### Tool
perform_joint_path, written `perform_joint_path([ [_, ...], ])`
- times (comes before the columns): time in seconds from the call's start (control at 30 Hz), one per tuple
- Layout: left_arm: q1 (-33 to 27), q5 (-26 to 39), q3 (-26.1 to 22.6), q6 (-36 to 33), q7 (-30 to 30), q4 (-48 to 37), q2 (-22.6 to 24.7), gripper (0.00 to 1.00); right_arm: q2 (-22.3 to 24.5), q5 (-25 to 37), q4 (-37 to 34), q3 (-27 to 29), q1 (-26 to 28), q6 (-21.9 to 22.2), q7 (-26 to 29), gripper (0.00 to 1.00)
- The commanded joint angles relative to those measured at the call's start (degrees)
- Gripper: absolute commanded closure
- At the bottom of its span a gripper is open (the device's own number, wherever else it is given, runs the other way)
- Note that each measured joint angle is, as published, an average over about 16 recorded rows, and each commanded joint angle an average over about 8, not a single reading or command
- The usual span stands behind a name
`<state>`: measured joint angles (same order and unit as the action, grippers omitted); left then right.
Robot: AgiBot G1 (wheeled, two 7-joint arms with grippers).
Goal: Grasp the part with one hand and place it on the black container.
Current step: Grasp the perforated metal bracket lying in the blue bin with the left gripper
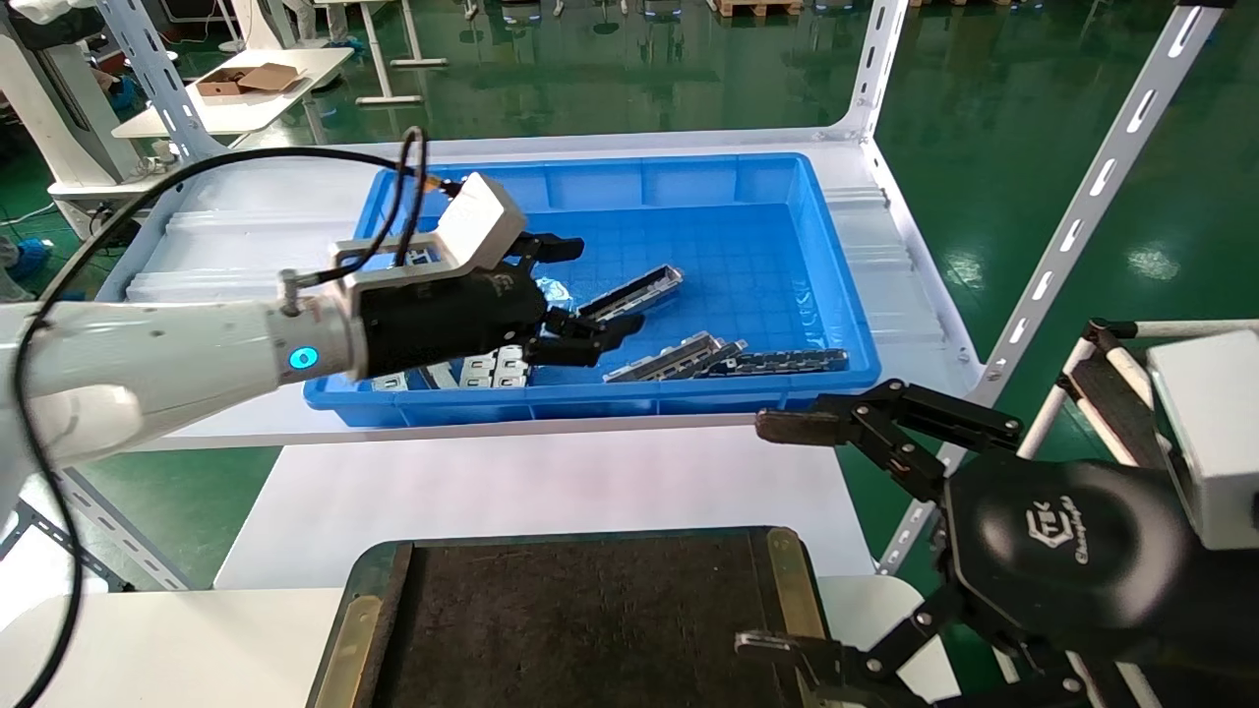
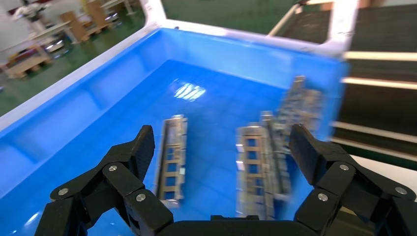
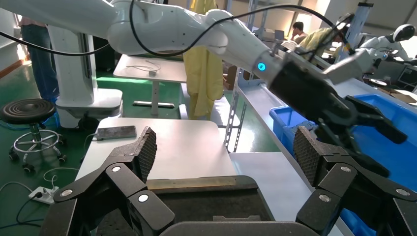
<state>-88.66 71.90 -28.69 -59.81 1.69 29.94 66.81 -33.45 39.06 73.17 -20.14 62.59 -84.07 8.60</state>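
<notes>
Left gripper (image 1: 580, 290) hovering with jaws spread wide and empty inside the blue bin (image 1: 836, 295).

The part (image 1: 634, 293) is lying tilted on the bin floor just beyond the fingertips, well apart from the black container (image 1: 787, 580) waiting on the table (image 1: 443, 492) below. More bars (image 1: 679, 357) are crowding together nearby, so a careless closing could be catching two at once or pinching one end and letting it swing. The right gripper (image 1: 787, 531) is idling open beside the container.
</notes>
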Motion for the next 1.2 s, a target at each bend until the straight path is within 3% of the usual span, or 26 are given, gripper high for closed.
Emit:
perform_joint_path([
  [0.03,-1.5,1.0,-0.3,2.0,1.8,-4.3,2.3,0.0,0.0,0.0,0.0,0.0,0.0,0.0,0.0,0.0],
  [0.27,-4.2,1.8,-0.3,8.1,7.3,-15.6,8.2,0.0,0.0,0.0,0.0,0.0,0.0,0.0,0.0,0.0],
  [0.47,-4.8,1.8,-0.6,11.9,10.3,-20.6,10.6,0.0,0.0,0.0,0.0,0.0,0.0,0.0,0.0,0.0],
  [0.5,-4.8,1.7,-0.7,12.4,10.6,-21.0,10.8,0.0,0.0,0.0,0.0,0.0,0.0,0.0,0.0,0.04],
  [0.53,-4.7,1.6,-0.8,12.9,10.7,-21.2,10.9,0.07,0.0,0.0,0.0,0.0,0.0,0.0,0.0,0.14],
  [0.73,-4.1,0.7,-1.6,15.0,10.7,-21.4,11.2,0.82,0.0,0.0,0.0,0.0,0.0,0.0,0.0,0.89],
  [0.77,-4.0,0.5,-1.8,15.2,10.7,-21.3,11.2,0.94,0.0,0.0,0.0,0.0,0.0,0.0,0.0,0.98],
  [0.8,-3.9,0.3,-1.9,15.4,10.6,-21.2,11.2,1.0,0.0,0.0,0.0,0.0,0.0,0.0,0.0,1.0],
  [1.2,-2.7,-1.9,-4.3,17.3,9.8,-20.1,11.2,1.0,0.0,0.0,0.0,0.0,0.0,0.0,0.0,1.0],
])
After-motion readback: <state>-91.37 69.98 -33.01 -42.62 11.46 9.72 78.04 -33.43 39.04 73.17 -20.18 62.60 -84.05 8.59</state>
